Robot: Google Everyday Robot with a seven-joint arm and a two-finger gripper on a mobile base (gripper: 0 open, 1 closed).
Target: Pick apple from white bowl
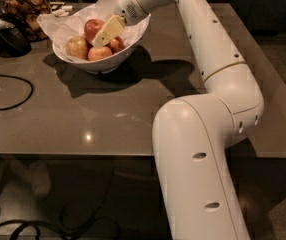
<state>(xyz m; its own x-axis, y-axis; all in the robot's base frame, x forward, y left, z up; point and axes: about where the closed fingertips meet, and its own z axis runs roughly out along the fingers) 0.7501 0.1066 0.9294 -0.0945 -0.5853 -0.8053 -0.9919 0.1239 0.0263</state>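
Reaching across the table, your smooth white arm point(208, 69) is bending at its rounded elbow and putting the gripper point(103, 35) down into the white bowl point(105, 64) at the far left of the tabletop. What you are seeing of the gripper is a flat, pale yellow, wedge-shaped end slanting down and to the left. You cannot tell from this angle how wide it is standing or whether it is holding anything. The apple point(93, 27), round, glossy and deep red, is sitting at the back of the bowl just left of that yellow end, too close to say whether they are touching. A duller yellowish-green apple point(76, 47) is lying at the front left and an orange-red blotchy apple point(99, 53) at the front. Another reddish apple point(116, 44) is showing partly under the gripper. Crinkled white paper point(53, 22) is lining the bowl and sticking up past its rim at the back and left. The bowl itself is glossy, with its rim rising higher on the right, where the wrist is covering part of it. It is resting on a polished grey-brown table point(108, 119) that is catching small spots of light. A glass jar of brown snacks point(23, 6) is standing behind and to the left of the bowl, and a thin black cable point(13, 104) is looping near the left edge.
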